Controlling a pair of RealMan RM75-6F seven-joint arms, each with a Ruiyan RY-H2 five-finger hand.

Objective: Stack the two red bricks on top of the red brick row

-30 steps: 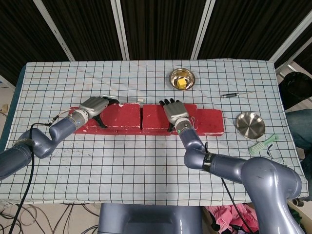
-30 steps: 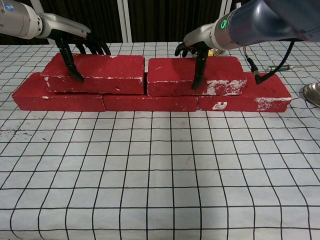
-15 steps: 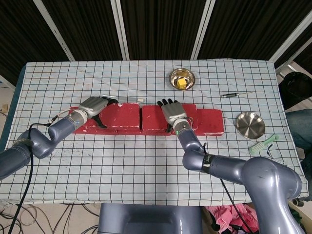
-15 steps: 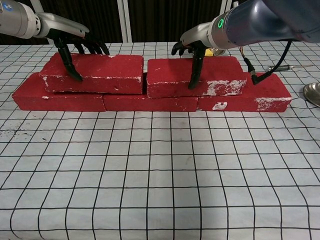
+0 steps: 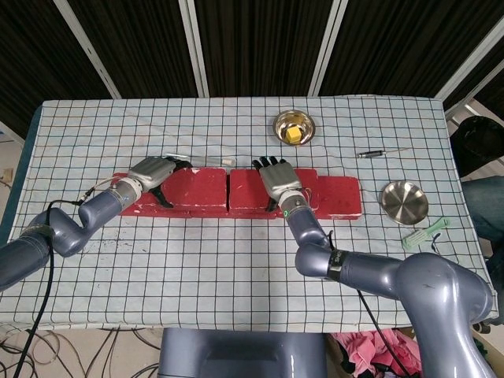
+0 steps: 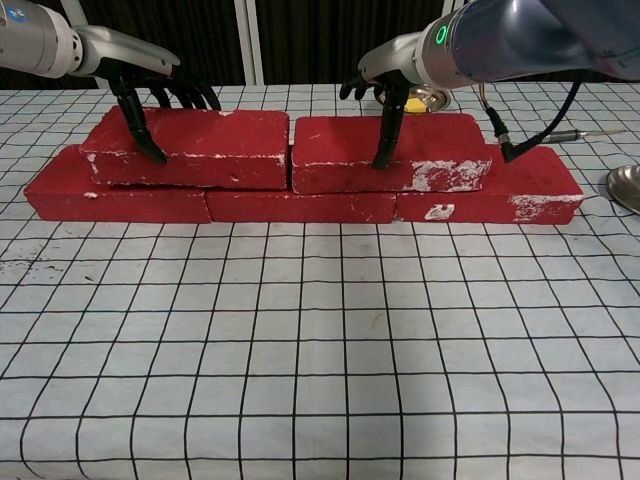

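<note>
Three red bricks laid end to end form the row (image 6: pixel 120 198) (image 5: pixel 340 197) across the middle of the checked cloth. Two more red bricks lie on top of it, almost touching end to end. My left hand (image 5: pixel 151 171) (image 6: pixel 150 88) grips the left upper brick (image 6: pixel 215 140) (image 5: pixel 201 186) near its left end, thumb down the front face and fingers over the far edge. My right hand (image 5: pixel 276 179) (image 6: pixel 392 78) straddles the right upper brick (image 6: pixel 440 145) (image 5: pixel 248 190) the same way, near its left half.
A steel bowl (image 5: pixel 293 126) holding a yellow piece stands behind the bricks. An empty steel bowl (image 5: pixel 404 201) and a green comb-like tool (image 5: pixel 425 233) lie at the right, a thin pen-like tool (image 5: pixel 379 153) at the back right, and a white stick (image 5: pixel 206 161) behind the left brick.
My right hand has slid a little to the left along the right upper brick and risen slightly. The left hand and the bricks have hardly moved.
</note>
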